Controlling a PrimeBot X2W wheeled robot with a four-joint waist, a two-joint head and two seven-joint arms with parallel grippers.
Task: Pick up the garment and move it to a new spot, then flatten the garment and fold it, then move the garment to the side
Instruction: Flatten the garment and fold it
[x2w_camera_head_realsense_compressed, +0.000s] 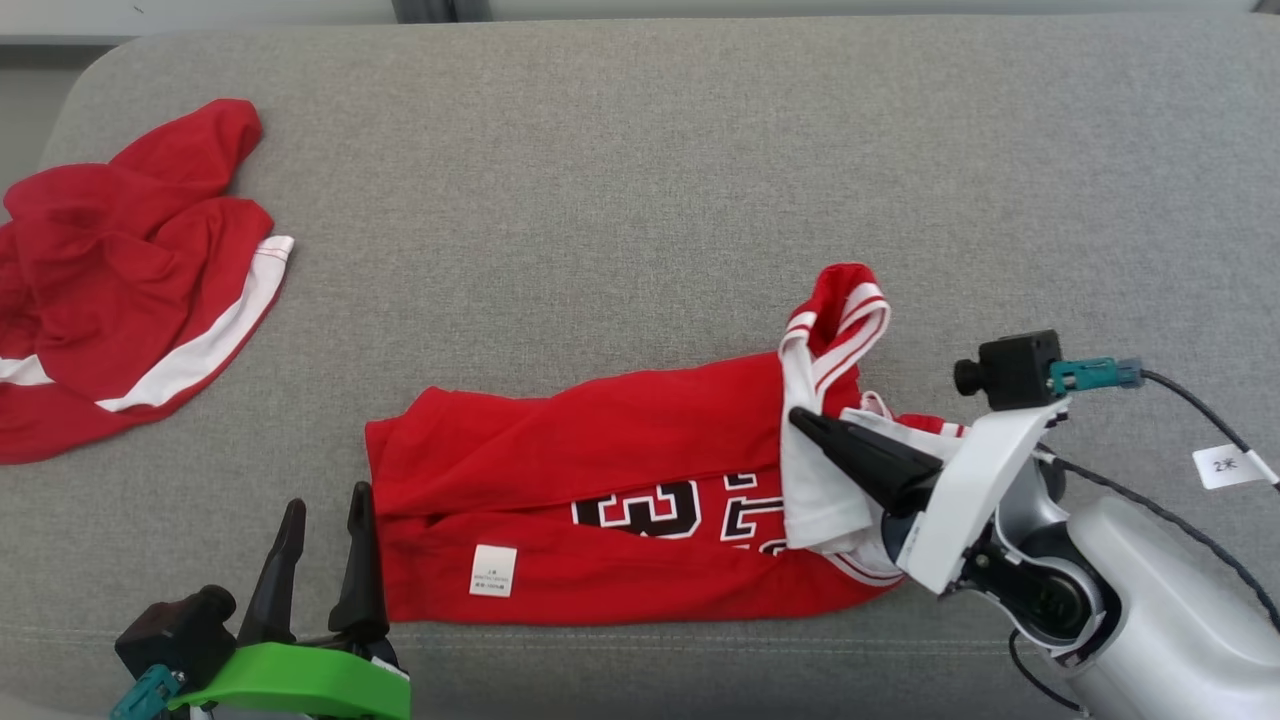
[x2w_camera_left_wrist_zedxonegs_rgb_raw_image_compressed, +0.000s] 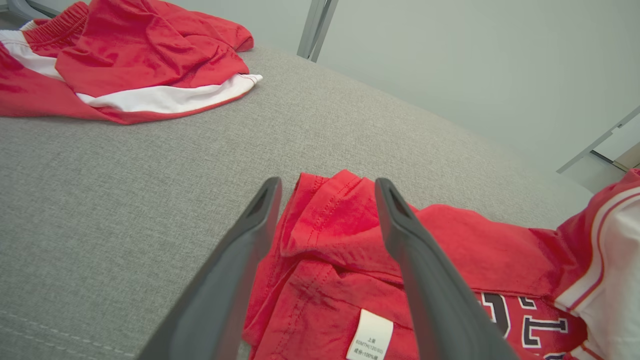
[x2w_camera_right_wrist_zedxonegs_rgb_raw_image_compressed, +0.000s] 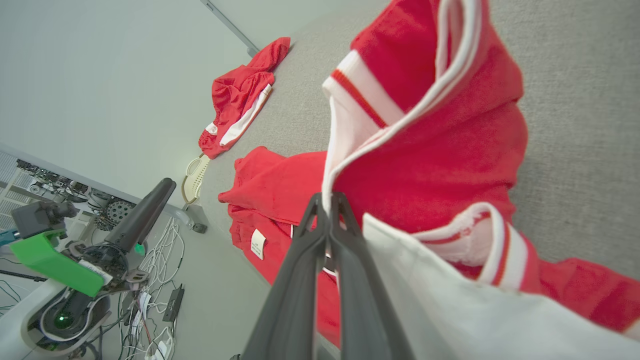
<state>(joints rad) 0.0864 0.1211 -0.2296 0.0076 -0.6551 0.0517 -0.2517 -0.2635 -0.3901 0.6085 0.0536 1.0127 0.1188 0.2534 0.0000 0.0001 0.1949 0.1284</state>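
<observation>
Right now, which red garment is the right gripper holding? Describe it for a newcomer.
On the grey cushion, look at the near edge, centre-right. The jersey lies there, its striped-trim end pinched by the right gripper. Unlike the other red garment far left, it carries black numerals and a white tag.

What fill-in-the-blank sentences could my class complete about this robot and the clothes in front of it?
1. The right gripper is ____ on the white-trimmed edge of the red jersey.
2. The left gripper is at the jersey's hem corner with its jaws ____.
3. A second red garment lies at the robot's far ____ on the grey surface.
4. The small tag on the jersey is ____ in colour.

Missing words: shut; open; left; white
</observation>
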